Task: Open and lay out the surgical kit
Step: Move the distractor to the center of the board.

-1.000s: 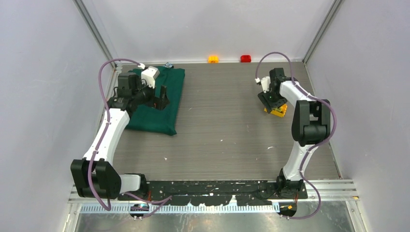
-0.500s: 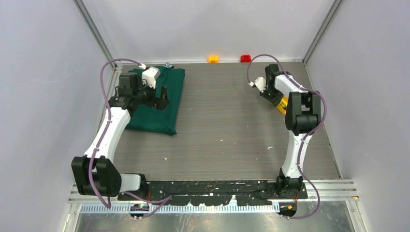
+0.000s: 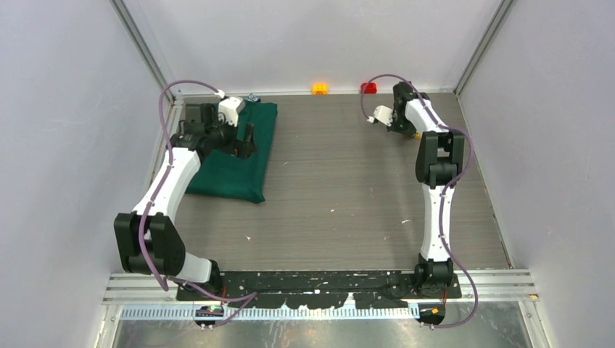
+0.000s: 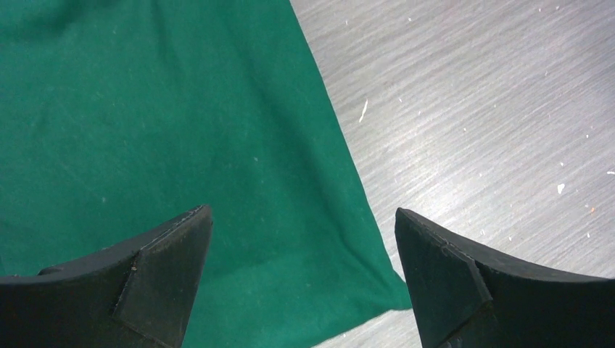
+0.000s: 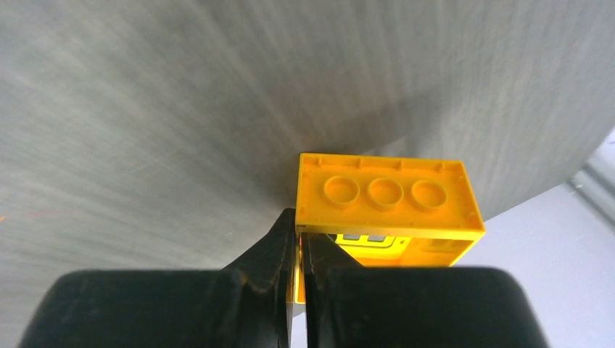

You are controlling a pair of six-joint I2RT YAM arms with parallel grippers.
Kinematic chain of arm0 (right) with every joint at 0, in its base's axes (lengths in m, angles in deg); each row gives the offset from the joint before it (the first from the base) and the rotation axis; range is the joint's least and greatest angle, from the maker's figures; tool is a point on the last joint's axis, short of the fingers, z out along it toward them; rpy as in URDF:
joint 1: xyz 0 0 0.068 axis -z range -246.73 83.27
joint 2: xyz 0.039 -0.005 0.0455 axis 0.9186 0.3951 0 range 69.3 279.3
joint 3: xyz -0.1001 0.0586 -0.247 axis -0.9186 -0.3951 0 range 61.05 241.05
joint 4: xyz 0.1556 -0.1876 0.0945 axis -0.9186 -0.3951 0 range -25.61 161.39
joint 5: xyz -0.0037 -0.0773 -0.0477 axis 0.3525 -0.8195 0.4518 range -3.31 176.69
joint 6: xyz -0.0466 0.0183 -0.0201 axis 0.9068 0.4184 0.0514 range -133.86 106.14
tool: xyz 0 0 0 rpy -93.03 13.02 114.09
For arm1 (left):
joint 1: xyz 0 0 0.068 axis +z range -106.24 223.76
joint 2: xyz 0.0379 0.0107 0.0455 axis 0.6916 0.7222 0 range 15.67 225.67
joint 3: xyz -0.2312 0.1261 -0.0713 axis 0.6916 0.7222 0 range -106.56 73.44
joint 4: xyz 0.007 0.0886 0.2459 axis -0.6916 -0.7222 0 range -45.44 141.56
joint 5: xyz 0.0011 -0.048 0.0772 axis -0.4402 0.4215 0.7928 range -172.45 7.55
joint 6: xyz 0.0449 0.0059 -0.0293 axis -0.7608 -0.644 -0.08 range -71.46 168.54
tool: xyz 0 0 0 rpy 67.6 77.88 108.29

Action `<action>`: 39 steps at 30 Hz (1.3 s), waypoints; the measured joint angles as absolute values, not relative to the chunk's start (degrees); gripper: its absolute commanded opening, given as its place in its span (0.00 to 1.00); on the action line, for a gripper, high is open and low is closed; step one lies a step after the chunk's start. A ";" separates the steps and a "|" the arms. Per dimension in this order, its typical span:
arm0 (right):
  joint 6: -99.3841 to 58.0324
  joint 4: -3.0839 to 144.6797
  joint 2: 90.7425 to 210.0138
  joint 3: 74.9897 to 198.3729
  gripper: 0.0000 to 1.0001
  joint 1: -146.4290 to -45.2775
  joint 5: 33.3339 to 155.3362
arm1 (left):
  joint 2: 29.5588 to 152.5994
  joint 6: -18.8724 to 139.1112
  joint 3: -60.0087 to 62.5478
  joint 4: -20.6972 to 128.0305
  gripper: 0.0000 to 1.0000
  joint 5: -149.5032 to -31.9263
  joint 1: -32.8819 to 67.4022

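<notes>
— What's on the table [image 3: 348,196]?
— Far left, the green drape [image 3: 236,174], folded. My left gripper [image 4: 302,212] hangs spread wide over its right edge
— And your right?
— My right gripper [image 5: 299,232] pinches a wall of the yellow box [image 5: 388,192], far right, near the back

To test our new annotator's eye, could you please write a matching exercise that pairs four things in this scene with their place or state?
Things:
1. left gripper
2. right gripper
3. green drape
4. red block

Place or state:
A. right of the orange block, by the back wall
B. shut on the yellow block
C. open, over the drape's edge
D. lying at the table's left side

Pairs: 1-C, 2-B, 3-D, 4-A
</notes>
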State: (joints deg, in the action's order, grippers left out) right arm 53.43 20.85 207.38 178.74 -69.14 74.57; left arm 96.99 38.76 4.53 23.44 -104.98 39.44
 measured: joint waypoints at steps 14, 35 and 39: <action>57.16 31.32 213.70 186.67 0.48 -69.32 70.68 | 100.58 38.87 0.38 23.75 1.00 -104.98 37.78; 36.05 41.13 200.87 165.10 0.48 -68.38 69.94 | 97.84 39.04 3.64 25.67 1.00 -105.98 36.95; 32.81 41.07 200.43 164.33 0.42 -67.74 70.73 | 97.82 39.06 4.03 26.07 1.00 -106.07 36.93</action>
State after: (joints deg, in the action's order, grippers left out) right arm 32.81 41.07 200.43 164.33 -67.74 70.73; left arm 97.82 39.06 4.03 26.07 -106.07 36.93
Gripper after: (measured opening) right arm 0.448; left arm 0.996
